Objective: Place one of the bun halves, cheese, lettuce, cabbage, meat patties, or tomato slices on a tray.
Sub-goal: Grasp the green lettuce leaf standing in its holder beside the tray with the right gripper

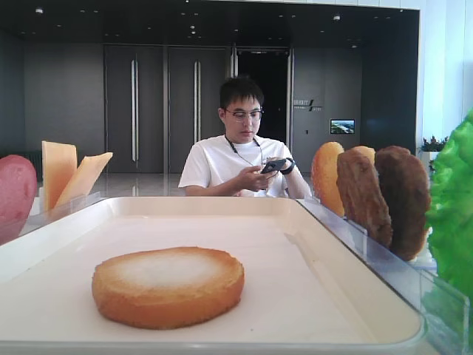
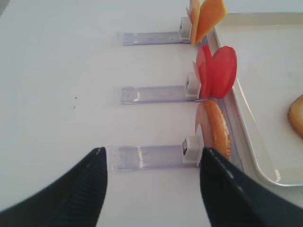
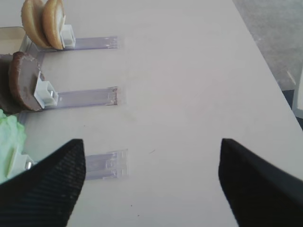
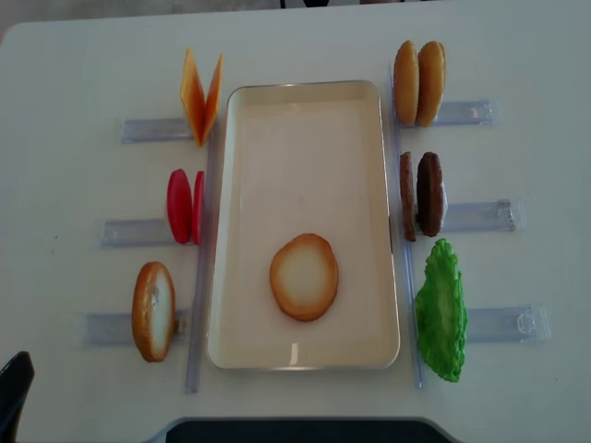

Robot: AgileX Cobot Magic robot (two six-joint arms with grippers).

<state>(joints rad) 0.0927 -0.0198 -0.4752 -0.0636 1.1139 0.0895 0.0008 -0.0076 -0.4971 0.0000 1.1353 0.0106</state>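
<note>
One bun half (image 4: 304, 277) lies flat on the cream tray (image 4: 305, 157). Left of the tray stand cheese (image 4: 201, 95), tomato slices (image 4: 185, 206) and another bun half (image 4: 153, 311). On its right are two bun halves (image 4: 418, 83), meat patties (image 4: 422, 195) and lettuce (image 4: 440, 309). Cabbage is out of view. My left gripper (image 2: 152, 152) hangs open over the bare table, beside the standing bun half (image 2: 217, 127). The right gripper (image 3: 151, 142) is open too, with nothing between its fingers, and the lettuce (image 3: 9, 137) is off to its left.
Clear plastic holder rails (image 4: 480, 323) stick out from each food stand on both sides of the tray. A seated person (image 1: 240, 148) is behind the table. The table's right edge (image 3: 270, 61) runs near the right gripper.
</note>
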